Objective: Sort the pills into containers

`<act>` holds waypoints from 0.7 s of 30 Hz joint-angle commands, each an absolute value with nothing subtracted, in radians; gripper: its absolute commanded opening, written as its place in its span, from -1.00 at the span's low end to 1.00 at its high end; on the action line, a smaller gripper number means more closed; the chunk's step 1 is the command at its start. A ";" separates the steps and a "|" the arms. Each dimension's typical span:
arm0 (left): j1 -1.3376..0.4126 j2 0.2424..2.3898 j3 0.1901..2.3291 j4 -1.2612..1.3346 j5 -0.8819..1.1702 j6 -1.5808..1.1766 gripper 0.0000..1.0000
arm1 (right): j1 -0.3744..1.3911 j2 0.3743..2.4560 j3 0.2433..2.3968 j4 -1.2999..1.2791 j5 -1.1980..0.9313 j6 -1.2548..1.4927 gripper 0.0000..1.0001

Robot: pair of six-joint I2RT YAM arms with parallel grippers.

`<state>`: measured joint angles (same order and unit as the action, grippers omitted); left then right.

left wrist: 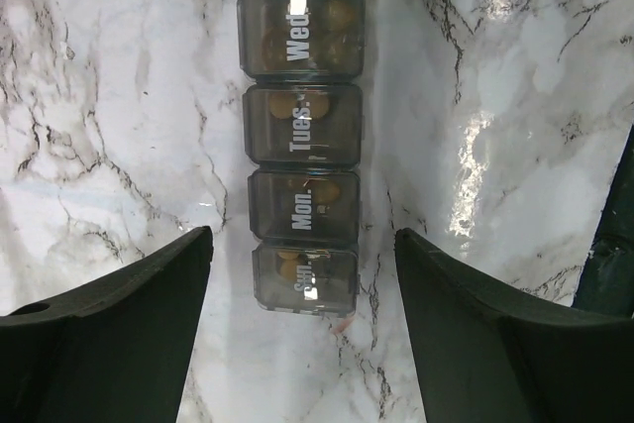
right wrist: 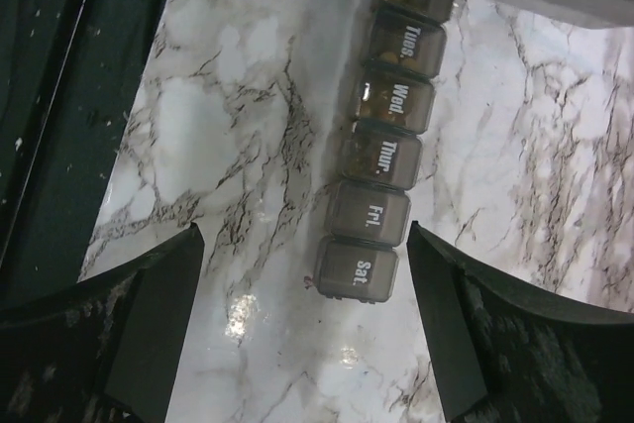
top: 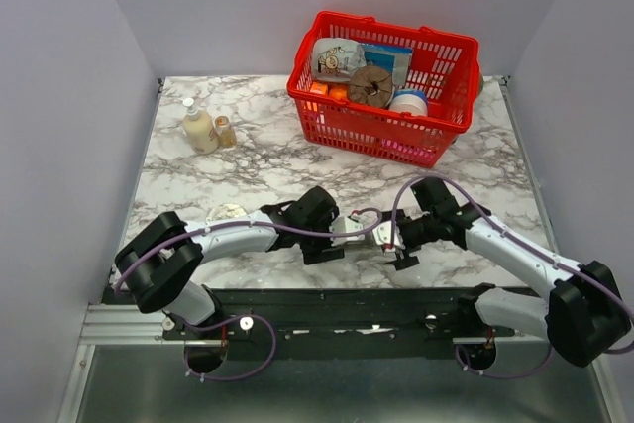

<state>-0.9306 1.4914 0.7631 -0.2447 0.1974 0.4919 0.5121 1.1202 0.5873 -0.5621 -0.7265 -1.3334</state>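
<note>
**Item 1. Pill box** (left wrist: 302, 126): a long smoky-grey strip of square compartments in a row, each lid lettered with a weekday. It lies flat on the marble table (top: 248, 160), near the front edge and about midway across, between the two grippers. The lids look closed.

**Item 2. Pills** (left wrist: 287, 106): round and yellowish-brown, seen dimly through the lids. The left wrist view shows them under Sun., Mon., Tues. and Wed. The right wrist view shows brownish shapes under Thur. as well. Their number cannot be told.

**Item 3. Left gripper** (left wrist: 302, 245): released, with the jaws wide and one finger on each side of the Sun. end. Bare marble shows between each finger and the box, and it grasps nothing.

**Item 4. Right gripper** (right wrist: 304, 235): released likewise, with the jaws spread to either side of the Sat. end. It is clear of the box and grasps nothing.

**Item 5. Basket** (top: 381, 136): red mesh, at the far side of the table, right of centre and well apart from the pill box. It holds packets, a round brown object and a white roll.

**Item 6. Bottle** (top: 199, 129) and **jar** (top: 225, 131): a cream bottle and a small amber jar, upright side by side at the far left.

**Item 7. Tin** (top: 226, 212): round and pale, partly hidden beside the left arm.
</note>
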 commanded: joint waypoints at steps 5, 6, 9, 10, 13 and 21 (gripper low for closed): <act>-0.927 1.450 0.733 -0.166 0.210 0.509 0.61 | 0.518 1.255 0.698 -0.528 -0.698 -1.057 0.78; -0.927 1.453 0.733 -0.163 0.203 0.514 0.60 | 0.518 1.279 0.695 -0.526 -0.692 -1.055 0.78; -0.931 1.457 0.730 -0.152 0.187 0.525 0.57 | 0.518 1.299 0.693 -0.500 -0.678 -1.034 0.75; -0.931 1.454 0.726 -0.147 0.184 0.526 0.57 | 0.518 1.305 0.698 -0.491 -0.680 -1.029 0.75; -0.931 1.434 0.712 -0.132 0.189 0.528 0.57 | 0.518 1.328 0.701 -0.467 -0.667 -1.020 0.70; -0.910 1.381 0.704 -0.135 0.233 0.469 0.64 | 0.543 1.307 0.644 -0.362 -0.614 -1.080 0.69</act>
